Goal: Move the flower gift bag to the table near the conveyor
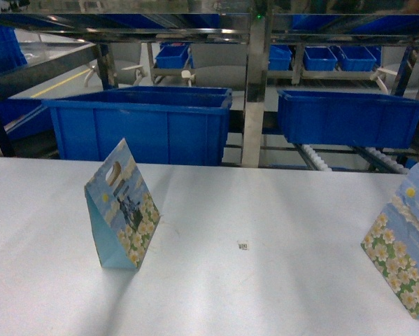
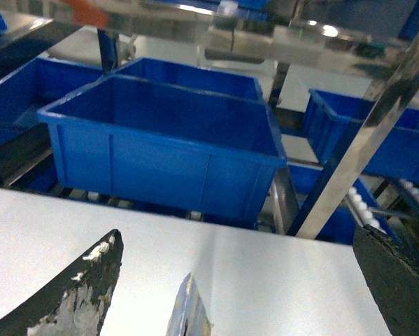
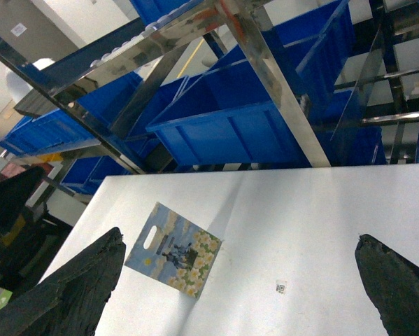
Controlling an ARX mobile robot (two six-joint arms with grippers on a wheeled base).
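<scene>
Flower gift bag upright on table, at 6 o'clock under spread left gripper, nearer; right gripper released too.

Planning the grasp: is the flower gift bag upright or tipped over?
Upright. The flower gift bag stands on its base on the table, handle cut-out at top.

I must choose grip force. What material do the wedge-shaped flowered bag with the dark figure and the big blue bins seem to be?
The flowered wedge-shaped gift bag looks like thin printed paper or card: sharp folds, matte face. The large blue bins look like moulded plastic: uniform colour, ribbed walls, slight sheen.
</scene>
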